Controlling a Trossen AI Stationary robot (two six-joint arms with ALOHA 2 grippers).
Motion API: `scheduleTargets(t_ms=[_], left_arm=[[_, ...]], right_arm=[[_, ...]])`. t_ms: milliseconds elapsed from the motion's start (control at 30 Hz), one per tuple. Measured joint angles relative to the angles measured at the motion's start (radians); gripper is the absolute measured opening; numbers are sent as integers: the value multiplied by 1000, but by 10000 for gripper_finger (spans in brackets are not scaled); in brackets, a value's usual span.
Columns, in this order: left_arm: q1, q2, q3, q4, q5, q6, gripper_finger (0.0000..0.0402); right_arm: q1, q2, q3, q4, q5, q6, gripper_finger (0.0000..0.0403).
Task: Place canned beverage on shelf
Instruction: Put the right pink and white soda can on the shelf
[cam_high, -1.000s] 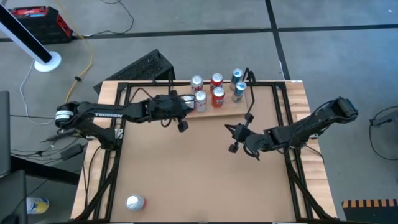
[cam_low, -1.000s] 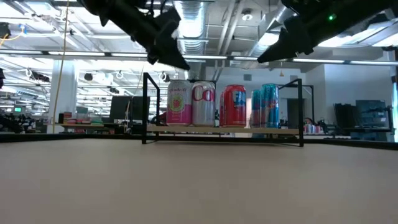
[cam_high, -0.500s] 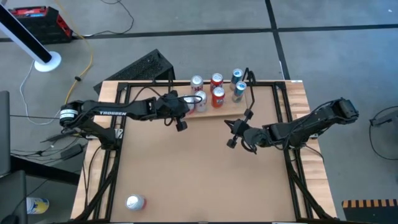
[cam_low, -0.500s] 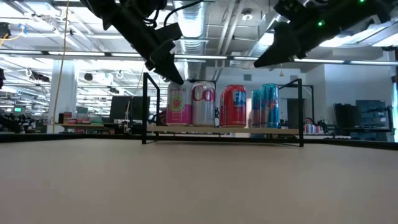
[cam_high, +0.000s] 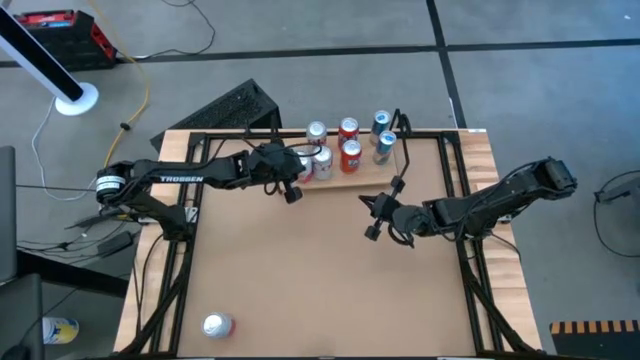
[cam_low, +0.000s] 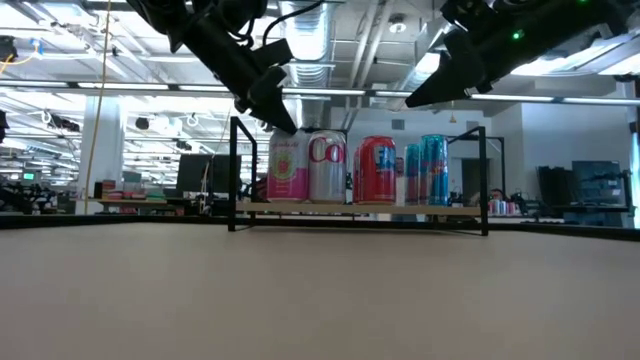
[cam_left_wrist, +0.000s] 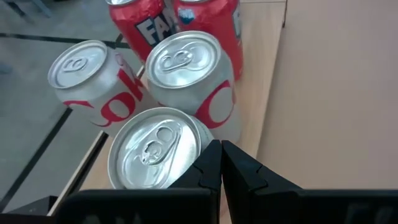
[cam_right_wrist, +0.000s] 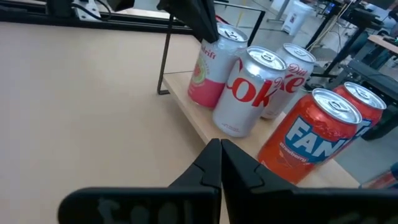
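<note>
The shelf (cam_low: 440, 209), a light-wood plank with black rod uprights, stands at the table's far edge and carries several upright cans. At its left end is a pink can (cam_low: 287, 165), beside a silver Coke can (cam_low: 326, 167). My left gripper (cam_low: 283, 125) is shut, with its tips at the pink can's top rim (cam_left_wrist: 186, 171). My right gripper (cam_high: 370, 230) is shut and empty, held above the table in front of the shelf. A loose silver can (cam_high: 217, 325) lies on the table near the front left corner. My left gripper's shut fingers (cam_right_wrist: 202, 22) come slanting down from the table's left onto the near edge of the pink can's top (cam_right_wrist: 221, 32). I cannot tell whether they touch it. The can stands upright on the plank.
Red Fanta cans (cam_low: 376, 170) and blue cans (cam_low: 427, 168) fill the shelf's middle and right. The black upright (cam_low: 233, 172) stands just left of the pink can. Bare tabletop (cam_high: 300, 270) lies between the shelf and the loose can.
My left gripper has come down and toward the table's far edge, onto the top of the pink can. My right gripper has shifted a little toward the table's left. The cans have not moved.
</note>
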Motion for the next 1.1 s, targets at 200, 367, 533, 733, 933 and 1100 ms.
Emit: scheduleTargets(t_ms=[200,367,533,733,933,1100], left_arm=[[17,0,0,0,-5,-19,0],[12,0,-1,31,54,-16,0],[13,0,-1,97,75,-3,0],[35,-1,-1,121,44,26,0],[54,-1,-1,92,40,20,0],[51,-1,-1,89,59,12,0]], right_arm=[[0,0,0,0,0,0,27],[0,0,0,-1,0,0,27],[0,0,0,-1,-1,0,27],[0,0,0,-1,-1,0,27],[0,0,0,-1,-1,0,27],[0,0,0,-1,-1,0,27]])
